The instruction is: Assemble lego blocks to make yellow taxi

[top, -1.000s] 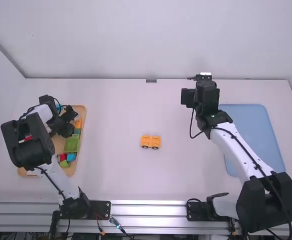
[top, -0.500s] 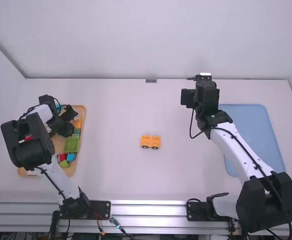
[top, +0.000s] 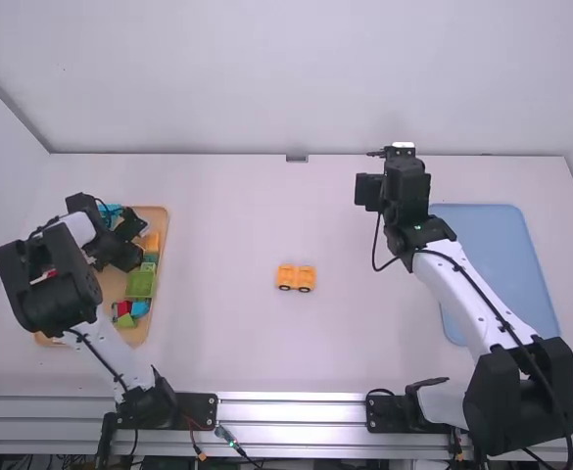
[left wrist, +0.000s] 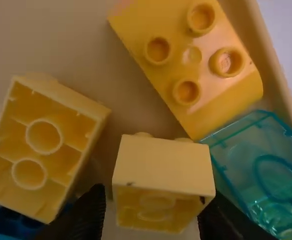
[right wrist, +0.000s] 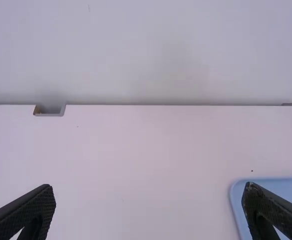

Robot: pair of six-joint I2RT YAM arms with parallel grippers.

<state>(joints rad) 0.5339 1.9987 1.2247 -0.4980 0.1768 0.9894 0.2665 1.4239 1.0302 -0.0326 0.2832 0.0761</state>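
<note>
Left hand point(top: 125, 227) straddles a pale yellow block point(left wrist: 163, 167) near the tray rim point(left wrist: 270, 55).

Your left gripper point(top: 127, 253) is angled down, fingers part open around a yellow block point(left wrist: 160, 165); bulky joint point(top: 46, 284) behind it, outward to the left. Your right gripper point(top: 398, 154) aims forward, fingers spread wide, nothing between; wrist just behind it, white link point(top: 472, 294) slanting back and right.

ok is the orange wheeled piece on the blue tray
No, the wheeled piece stands on the white table, well left of the blue tray in the high view.
</note>
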